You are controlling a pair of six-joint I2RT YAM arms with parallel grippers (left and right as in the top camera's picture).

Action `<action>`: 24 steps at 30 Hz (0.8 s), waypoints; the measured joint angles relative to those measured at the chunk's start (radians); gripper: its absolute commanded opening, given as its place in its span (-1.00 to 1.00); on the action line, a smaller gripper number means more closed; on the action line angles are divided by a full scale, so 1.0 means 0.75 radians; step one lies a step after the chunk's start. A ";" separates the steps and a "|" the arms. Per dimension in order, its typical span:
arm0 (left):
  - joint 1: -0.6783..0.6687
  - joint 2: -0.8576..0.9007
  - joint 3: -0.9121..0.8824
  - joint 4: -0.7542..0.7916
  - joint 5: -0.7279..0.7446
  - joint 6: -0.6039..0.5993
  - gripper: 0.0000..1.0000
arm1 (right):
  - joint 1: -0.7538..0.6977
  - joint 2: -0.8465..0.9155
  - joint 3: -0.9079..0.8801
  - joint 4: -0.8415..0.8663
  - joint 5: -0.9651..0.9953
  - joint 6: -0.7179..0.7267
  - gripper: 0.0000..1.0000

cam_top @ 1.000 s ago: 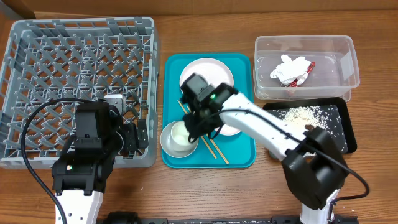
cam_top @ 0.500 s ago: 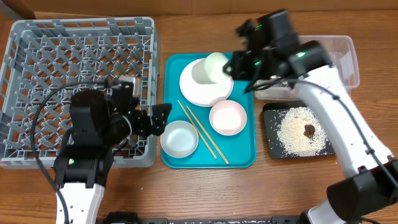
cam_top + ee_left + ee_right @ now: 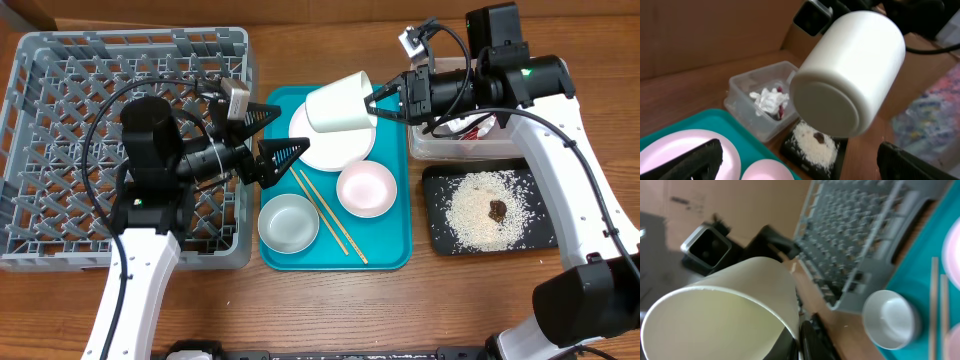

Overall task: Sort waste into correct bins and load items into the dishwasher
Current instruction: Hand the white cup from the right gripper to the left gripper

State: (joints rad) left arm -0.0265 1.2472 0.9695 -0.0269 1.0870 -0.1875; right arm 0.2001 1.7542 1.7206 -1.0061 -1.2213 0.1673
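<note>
Nearest the arm bases, on the front half of the teal tray:
- The grey bowl is sitting empty.
- The chopsticks are lying on a diagonal just beside it.
- The pink-sided dish is resting a little further in. None of the three is being touched.

To the right on the desk, the black tray is holding the spread rice, with the brown lump on top.

Mid-desk is where the change is showing.
- A second ago the right tool was down at the bowl. Now the right tool is clamping the white cup at its rim end.
- It is holding the cup in the air over the large plate. The cup is tipped on its side, with the base pointing left and the mouth facing back toward the right wrist.
- The left arm, earlier hanging at the near wall of the rack, is now reaching out over the tray.
- The left tool is standing wide open and aiming at the cup's base, near it but not touching.
- The left wrist view is agreeing: the cup's base is filling the centre and the two fingers are sitting far apart at the lower corners.

This is probably a hand-over being set up, since the rack is lying on the left arm's side. The left tool would need to close on the cup's body before the right lets go. The smooth round wall looks liable to slip.

Furthest back, the clear tub is holding the crumpled tissue and the red wrapper. In the overhead view it is partly hidden under the right arm. The waste is looking sorted, and nothing is showing in the rack yet.
</note>
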 measured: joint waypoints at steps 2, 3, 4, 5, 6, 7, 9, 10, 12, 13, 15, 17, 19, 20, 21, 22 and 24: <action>-0.001 0.017 0.000 0.083 0.059 -0.036 1.00 | 0.015 0.000 0.000 0.000 -0.035 -0.004 -0.92; -0.001 0.021 0.000 0.116 0.083 -0.050 0.99 | 0.023 0.000 0.000 -0.001 -0.046 -0.006 -0.92; -0.005 0.023 0.000 0.148 0.102 -0.064 1.00 | 0.034 0.000 0.000 -0.001 -0.058 -0.006 -0.92; -0.012 0.023 0.000 0.182 0.123 -0.080 1.00 | 0.042 0.000 0.000 -0.001 -0.065 -0.006 -0.92; -0.022 0.023 0.000 0.205 0.138 -0.092 1.00 | 0.052 0.000 0.000 -0.001 -0.074 -0.007 -0.92; -0.035 0.023 0.000 0.230 0.152 -0.103 1.00 | 0.061 0.000 0.000 -0.001 -0.078 -0.007 -0.92; -0.070 0.023 0.000 0.269 0.172 -0.126 0.99 | 0.077 0.000 0.000 0.000 -0.083 -0.008 -0.92; -0.085 0.023 0.000 0.282 0.180 -0.133 0.94 | 0.086 0.000 0.000 -0.001 -0.085 -0.008 -0.92; -0.116 0.023 0.000 0.303 0.193 -0.141 0.87 | 0.100 0.000 0.000 -0.001 -0.087 -0.009 -0.92; -0.129 0.023 0.000 0.307 0.195 -0.142 0.82 | 0.104 0.000 0.000 0.000 -0.088 -0.009 -0.92; -0.144 0.023 0.000 0.312 0.202 -0.146 0.72 | 0.112 0.000 0.000 -0.001 -0.092 -0.009 -0.92; -0.149 0.023 0.000 0.311 0.203 -0.156 0.62 | 0.112 0.000 0.000 -0.002 -0.096 -0.009 -0.92; -0.149 0.023 0.000 0.311 0.201 -0.163 0.49 | 0.112 0.000 0.000 -0.001 -0.105 -0.008 -0.92; -0.149 0.023 0.000 0.311 0.201 -0.168 0.42 | 0.112 0.000 0.000 -0.001 -0.109 -0.009 -0.92; -0.148 0.023 0.000 0.312 0.199 -0.167 0.42 | 0.112 0.000 0.000 -0.002 -0.113 -0.009 -0.92; -0.149 0.023 0.000 0.312 0.196 -0.166 0.40 | 0.113 0.000 0.000 -0.002 -0.114 -0.009 -0.92; -0.148 0.023 0.000 0.311 0.192 -0.169 0.40 | 0.113 0.000 0.000 -0.002 -0.117 -0.010 -0.92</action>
State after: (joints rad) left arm -0.1375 1.2644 0.9695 0.2066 1.2312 -0.3141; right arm 0.2848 1.7542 1.7206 -1.0073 -1.3090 0.1600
